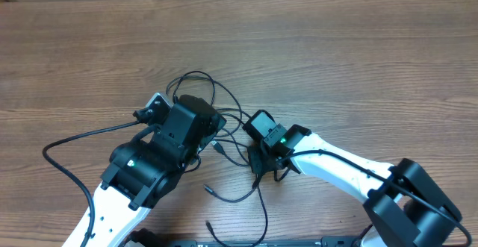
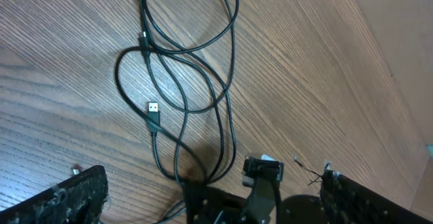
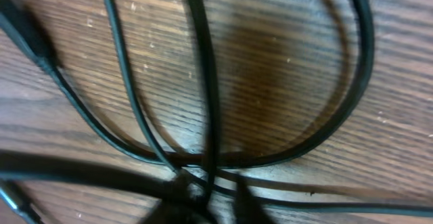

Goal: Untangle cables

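The cables (image 1: pixel 200 77) are thin black cords lying in crossed loops on the wooden table between my two arms. In the left wrist view the cables (image 2: pixel 232 61) cross several times, and a silver USB plug (image 2: pixel 153 109) lies among them. My left gripper (image 1: pixel 209 127) (image 2: pixel 213 190) stands wide open over the near end of the tangle, holding nothing. My right gripper (image 1: pixel 252 156) (image 3: pixel 210 207) is pressed low against the table. Its blurred dark fingertips stand slightly apart with one strand of the cables (image 3: pixel 203 82) running between them. Wood shows beside that strand.
The right arm's wrist camera with a green light (image 1: pixel 284 137) sits close to the left gripper. A thick black arm wire (image 1: pixel 67 146) curves off to the left. Loose cable ends (image 1: pixel 213 192) trail toward the front edge.
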`<act>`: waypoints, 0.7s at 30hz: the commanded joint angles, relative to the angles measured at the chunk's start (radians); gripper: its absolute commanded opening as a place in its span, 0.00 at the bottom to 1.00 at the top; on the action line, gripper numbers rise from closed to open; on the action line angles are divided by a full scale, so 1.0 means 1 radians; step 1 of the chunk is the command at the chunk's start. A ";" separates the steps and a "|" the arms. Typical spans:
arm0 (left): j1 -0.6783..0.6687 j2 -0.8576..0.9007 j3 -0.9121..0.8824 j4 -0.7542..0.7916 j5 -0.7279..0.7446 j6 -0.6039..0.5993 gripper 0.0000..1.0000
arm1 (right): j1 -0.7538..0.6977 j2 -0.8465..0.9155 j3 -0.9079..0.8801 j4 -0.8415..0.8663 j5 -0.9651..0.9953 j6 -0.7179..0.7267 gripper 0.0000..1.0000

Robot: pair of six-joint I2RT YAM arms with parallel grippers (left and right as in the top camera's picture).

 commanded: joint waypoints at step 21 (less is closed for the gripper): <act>-0.002 0.003 -0.001 -0.107 -0.007 -0.003 0.99 | -0.208 -0.500 0.426 -0.303 0.089 -0.083 0.04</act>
